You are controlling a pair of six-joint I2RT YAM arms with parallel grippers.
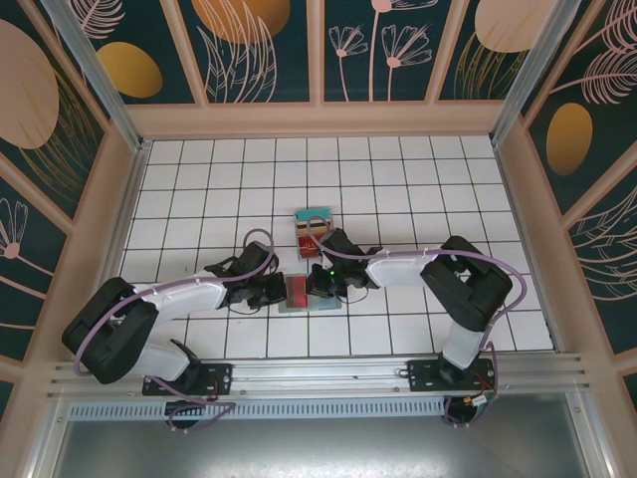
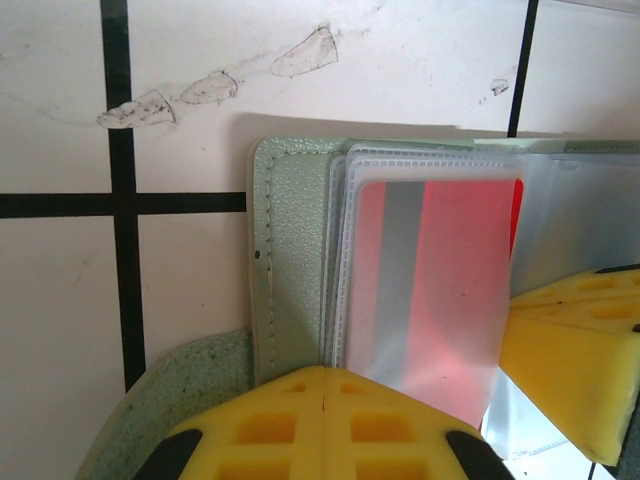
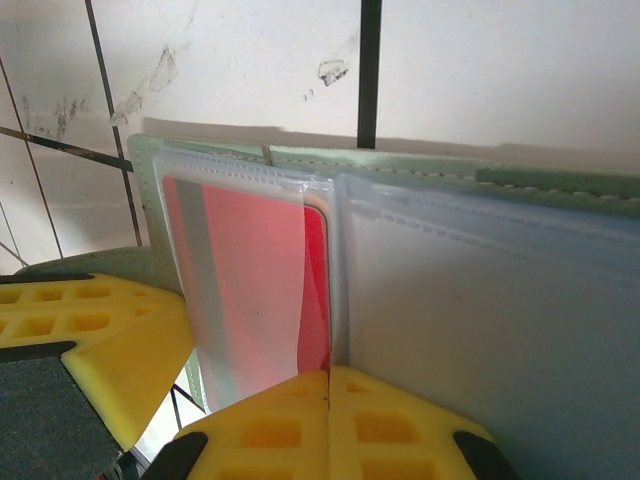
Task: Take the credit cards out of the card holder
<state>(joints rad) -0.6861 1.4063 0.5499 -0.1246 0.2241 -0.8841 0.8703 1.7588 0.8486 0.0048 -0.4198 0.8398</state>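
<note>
Left wrist view: the left hand (image 2: 325,390), fingers closed together, rests on the near edge of the card holder (image 2: 290,260). The right hand (image 3: 328,388) is closed likewise at the holder's fold; I cannot tell whether it pinches anything. A red card (image 2: 450,270) sits in a clear sleeve (image 2: 345,260) inside the card holder. It looks light, stiff and slick, probably best pinched at its bare edge by the fold. The card holder lies open on the counter (image 2: 400,70).

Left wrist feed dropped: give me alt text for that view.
The grey-green card holder lies open on white tile, a red card with a grey stripe inside its clear sleeve. The left gripper, yellow fingers shut, covers its lower edge; the right gripper shows at the right edge.
</note>
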